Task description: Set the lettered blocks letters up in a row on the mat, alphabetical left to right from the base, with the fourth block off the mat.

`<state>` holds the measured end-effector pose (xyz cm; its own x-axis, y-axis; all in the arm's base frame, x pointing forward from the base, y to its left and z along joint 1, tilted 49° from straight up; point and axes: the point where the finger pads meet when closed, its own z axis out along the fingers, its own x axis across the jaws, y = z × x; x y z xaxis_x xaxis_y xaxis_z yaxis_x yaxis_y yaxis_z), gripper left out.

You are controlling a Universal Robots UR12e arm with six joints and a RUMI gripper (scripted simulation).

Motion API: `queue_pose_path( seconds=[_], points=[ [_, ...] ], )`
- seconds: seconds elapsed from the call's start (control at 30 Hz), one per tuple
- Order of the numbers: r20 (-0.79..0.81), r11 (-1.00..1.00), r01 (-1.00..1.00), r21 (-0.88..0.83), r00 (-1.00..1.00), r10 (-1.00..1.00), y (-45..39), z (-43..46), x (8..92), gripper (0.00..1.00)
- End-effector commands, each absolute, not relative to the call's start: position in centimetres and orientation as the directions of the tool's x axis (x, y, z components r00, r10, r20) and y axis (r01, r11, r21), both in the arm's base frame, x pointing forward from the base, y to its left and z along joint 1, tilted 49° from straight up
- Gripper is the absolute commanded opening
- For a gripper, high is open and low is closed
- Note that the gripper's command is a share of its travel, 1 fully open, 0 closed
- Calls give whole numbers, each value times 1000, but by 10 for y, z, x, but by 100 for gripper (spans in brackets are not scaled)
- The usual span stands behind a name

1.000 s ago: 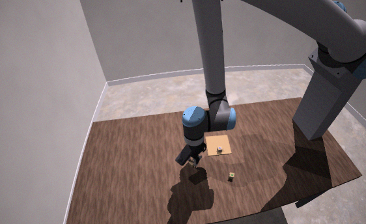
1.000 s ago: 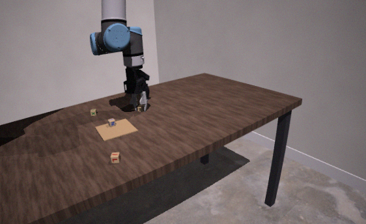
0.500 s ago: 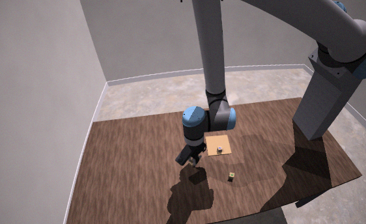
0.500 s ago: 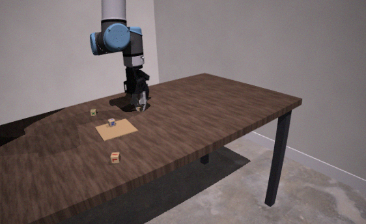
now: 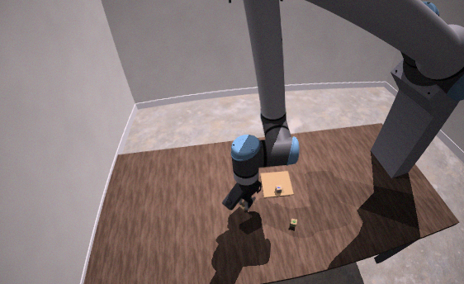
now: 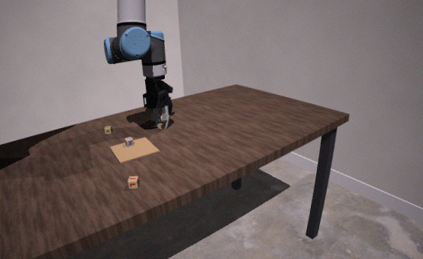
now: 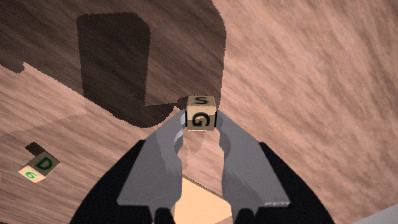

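Observation:
My gripper [image 7: 200, 110] [image 6: 162, 124] [image 5: 244, 206] is shut on a tan block with black letters [image 7: 201, 114] [image 6: 159, 126]. The block shows an S on one face and a G on the face toward the wrist camera, and it is down at the table surface just beside the mat. The tan mat [image 5: 275, 179] [image 6: 144, 147] [image 7: 197, 202] carries a block with a blue mark [image 5: 278, 190] [image 6: 129, 141] near one edge. A block with a green D [image 7: 40, 166] [image 5: 293, 223] [image 6: 108, 129] lies on the table off the mat. A block with a red mark [image 6: 133, 182] lies off the mat on the other side.
The dark wooden table [image 5: 166, 206] [image 6: 245, 120] stands in a grey room. The arm's column and its shadows cross the table near the mat. The arm's large base housing [image 5: 414, 124] stands over the table's right side in the top view.

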<state>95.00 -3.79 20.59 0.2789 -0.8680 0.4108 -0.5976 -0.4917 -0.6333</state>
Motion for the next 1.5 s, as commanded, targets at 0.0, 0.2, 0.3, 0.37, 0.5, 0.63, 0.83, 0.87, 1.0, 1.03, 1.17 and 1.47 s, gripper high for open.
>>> queue_pose_path(
  seconds=[0.0,0.2,0.3,0.37,0.5,0.63,0.83,0.87,1.0,1.03,1.17,1.47],
  points=[
    [414,-494,-593,-636,278,-867,-36,211,952,5],
    [414,-494,-593,-636,278,-867,-36,211,952,5],
    [414,-494,-593,-636,278,-867,-36,211,951,5],
    [413,-493,-593,-636,278,-867,-36,212,950,5],
    [411,-492,-596,-635,278,-868,-36,218,938,5],
    [412,-492,-596,-634,278,-868,-35,234,919,5],
    [412,-492,-596,-634,278,-868,-32,261,888,5],
    [412,-492,-596,-634,278,-868,-32,261,888,5],
    [412,-492,-596,-634,278,-868,-31,270,878,5],
    [412,-492,-596,-634,278,-868,-31,271,876,5],
    [412,-492,-596,-634,278,-868,-31,273,874,5],
    [411,-492,-597,-633,279,-868,-30,272,874,5]
  ],
)
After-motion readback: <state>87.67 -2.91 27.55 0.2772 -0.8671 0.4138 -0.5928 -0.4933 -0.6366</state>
